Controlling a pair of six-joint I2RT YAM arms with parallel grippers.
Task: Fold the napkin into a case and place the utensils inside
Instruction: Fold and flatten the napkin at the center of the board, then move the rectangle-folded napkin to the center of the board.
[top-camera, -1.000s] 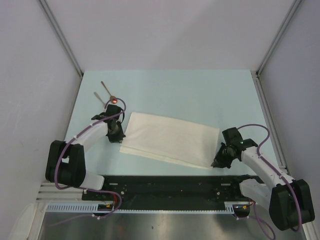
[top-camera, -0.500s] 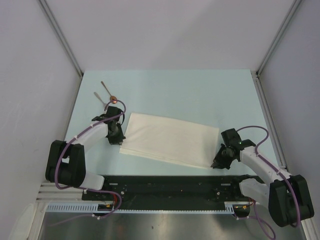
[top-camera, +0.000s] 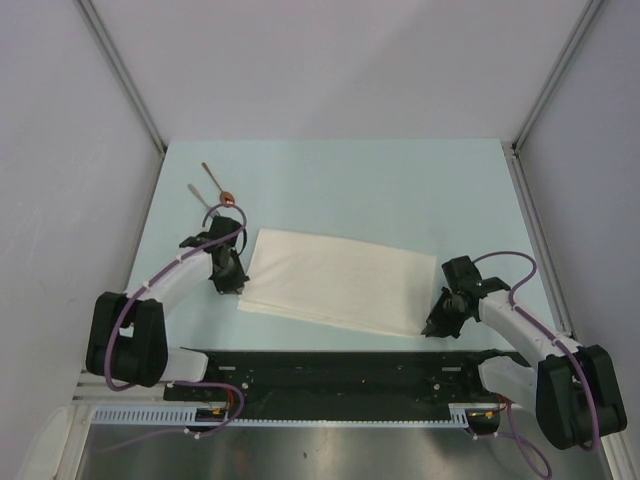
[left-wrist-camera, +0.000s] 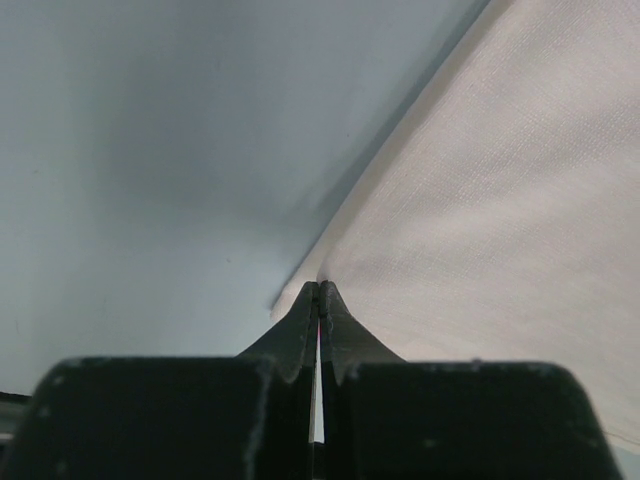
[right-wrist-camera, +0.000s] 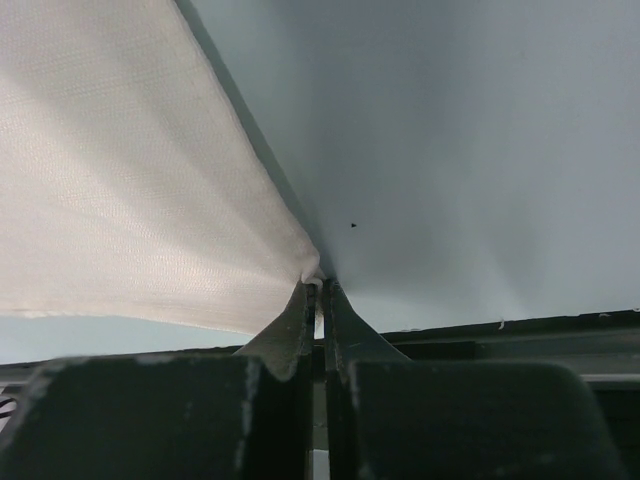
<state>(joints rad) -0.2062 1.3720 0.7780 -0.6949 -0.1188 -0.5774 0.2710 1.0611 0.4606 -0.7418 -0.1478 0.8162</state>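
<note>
The napkin (top-camera: 340, 280) lay flat on the pale desk (top-camera: 400, 190) as a long, slanted rectangle. The left end effector (top-camera: 234, 287) was pinched shut on the napkin's near-left corner, and the right end effector (top-camera: 431, 328) on its near-right corner. In both wrist views the cloth puckered into a small peak between the closed tips. It looked light, limp and thin, so it would likely sag, drag or slip from a shallow pinch. Corners and edges seemed the sensible holds, taken deep enough to catch every layer. The spoon (top-camera: 222, 190) and fork (top-camera: 196, 192) lay just beyond the napkin's far-left corner. Both looked slim, hard and probably slippery.
</note>
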